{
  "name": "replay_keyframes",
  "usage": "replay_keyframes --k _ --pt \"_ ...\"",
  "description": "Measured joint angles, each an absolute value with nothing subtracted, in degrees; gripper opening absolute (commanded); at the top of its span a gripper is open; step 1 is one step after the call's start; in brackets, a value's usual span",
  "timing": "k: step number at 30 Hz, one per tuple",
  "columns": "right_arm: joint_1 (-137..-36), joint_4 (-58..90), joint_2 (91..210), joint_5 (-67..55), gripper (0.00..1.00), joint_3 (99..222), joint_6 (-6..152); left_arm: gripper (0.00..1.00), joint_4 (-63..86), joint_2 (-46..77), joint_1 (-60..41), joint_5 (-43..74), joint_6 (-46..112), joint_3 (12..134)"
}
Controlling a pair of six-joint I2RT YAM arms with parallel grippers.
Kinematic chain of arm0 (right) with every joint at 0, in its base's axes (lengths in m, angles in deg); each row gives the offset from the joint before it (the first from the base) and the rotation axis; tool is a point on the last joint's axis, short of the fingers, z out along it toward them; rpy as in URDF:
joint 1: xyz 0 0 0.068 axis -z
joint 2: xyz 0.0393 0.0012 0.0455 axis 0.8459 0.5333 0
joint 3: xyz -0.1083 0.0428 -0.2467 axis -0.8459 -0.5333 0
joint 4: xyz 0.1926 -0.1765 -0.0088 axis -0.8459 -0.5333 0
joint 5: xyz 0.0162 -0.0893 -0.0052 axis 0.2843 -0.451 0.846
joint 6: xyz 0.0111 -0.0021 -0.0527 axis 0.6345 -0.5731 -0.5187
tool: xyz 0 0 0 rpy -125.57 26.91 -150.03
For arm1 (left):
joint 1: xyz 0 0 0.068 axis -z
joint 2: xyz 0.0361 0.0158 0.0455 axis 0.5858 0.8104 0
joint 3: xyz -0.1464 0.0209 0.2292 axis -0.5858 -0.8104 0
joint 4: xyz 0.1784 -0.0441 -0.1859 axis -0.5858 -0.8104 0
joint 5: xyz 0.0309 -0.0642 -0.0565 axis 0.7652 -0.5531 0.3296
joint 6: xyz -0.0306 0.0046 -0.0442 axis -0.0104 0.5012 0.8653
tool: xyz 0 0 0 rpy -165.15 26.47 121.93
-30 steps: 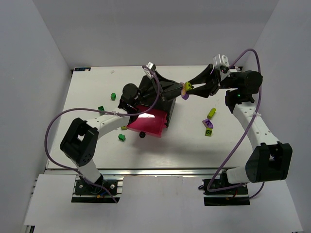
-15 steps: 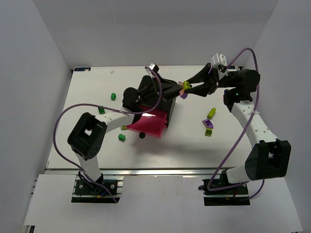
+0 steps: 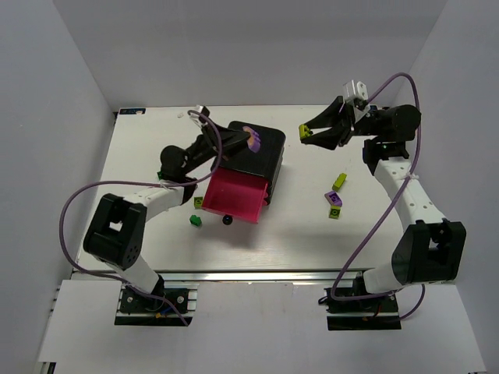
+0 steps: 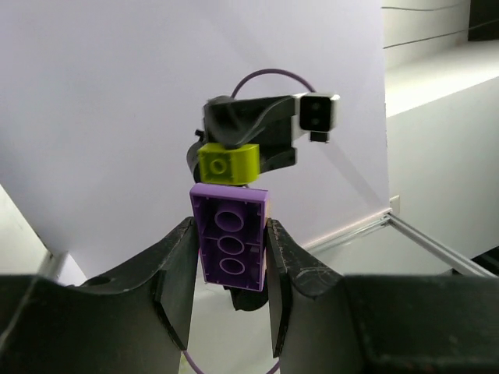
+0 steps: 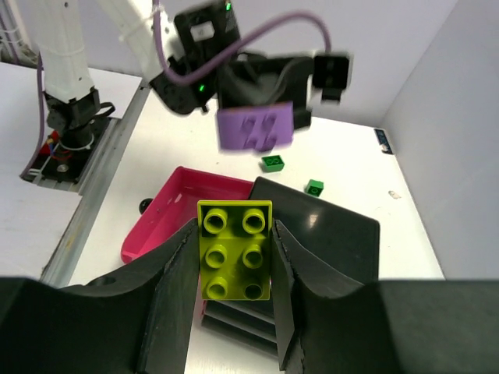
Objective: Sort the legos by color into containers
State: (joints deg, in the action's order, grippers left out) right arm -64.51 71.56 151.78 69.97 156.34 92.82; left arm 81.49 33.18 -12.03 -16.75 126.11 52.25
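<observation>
Low in the top view, on the white table (image 3: 296, 234), a dark green brick (image 3: 195, 221) and a small yellow-green one (image 3: 199, 203) lie just left of the black knob (image 3: 228, 220). That knob belongs to the one pink drawer (image 3: 234, 195) pulled out of the black casing (image 3: 265, 152). I cannot tell which level it is, and its floor looks bare. To the centre right, well apart from the drawer, lie a loose yellow-green piece (image 3: 340, 181) and a purple and yellow-green pair (image 3: 334, 204). Higher up, the left gripper (image 3: 249, 140) is clamped on a purple brick (image 4: 231, 249) above the casing's top, not over the drawer. The right gripper (image 3: 306, 132), further right, pinches a yellow-green brick (image 5: 235, 249) by its long sides, lifted clear of the table. With one colour in each gripper, each brick is probably meant for its own drawer. Only one drawer is open, so the shut ones stand in the way. The left arm stays clear of the drawer, reaching in above its upper-left corner.
</observation>
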Motion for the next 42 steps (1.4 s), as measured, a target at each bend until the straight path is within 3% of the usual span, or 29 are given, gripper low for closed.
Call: replay_keyframes --k 6,9,13,18,24,31,34,35,37,42 --pt "-65.1 64.2 152.7 70.8 0.0 157.6 89.8 0.0 72.3 27.3 -17.2 -21.5 120.1 53.7" --pt "-66.6 41.5 153.0 67.6 0.0 162.6 72.3 0.0 47.2 24.7 -17.8 -23.6 104.1 63.3" --pt "-70.4 10.1 156.1 57.4 0.0 176.0 50.0 0.0 6.7 24.2 -17.3 -17.8 78.2 82.3" --pt "-73.2 -4.7 156.2 45.3 0.0 176.3 41.6 0.0 -20.0 19.7 -16.9 -10.7 61.1 83.6" --pt "-74.0 -11.1 156.2 28.5 0.0 171.9 41.1 0.0 -34.8 18.4 -15.0 -4.9 53.5 77.8" --pt "-74.1 -11.3 155.8 15.0 0.0 164.5 41.9 0.0 -39.9 20.5 -10.1 1.1 51.6 76.9" --pt "-74.1 -11.3 155.8 12.2 0.0 161.4 42.0 0.09 -40.7 22.8 -8.3 4.5 51.2 77.3" --pt "-74.0 -11.3 155.8 11.5 0.0 160.8 42.0 0.19 -41.0 23.4 -7.9 5.6 51.2 77.3" --pt "-74.0 -11.4 155.8 10.4 0.0 159.9 42.0 0.32 -41.4 24.2 -7.1 7.8 51.2 77.3" --pt "-74.0 -10.4 156.6 8.8 0.0 159.3 41.9 0.51 -41.4 25.3 -5.9 12.3 51.9 77.3"
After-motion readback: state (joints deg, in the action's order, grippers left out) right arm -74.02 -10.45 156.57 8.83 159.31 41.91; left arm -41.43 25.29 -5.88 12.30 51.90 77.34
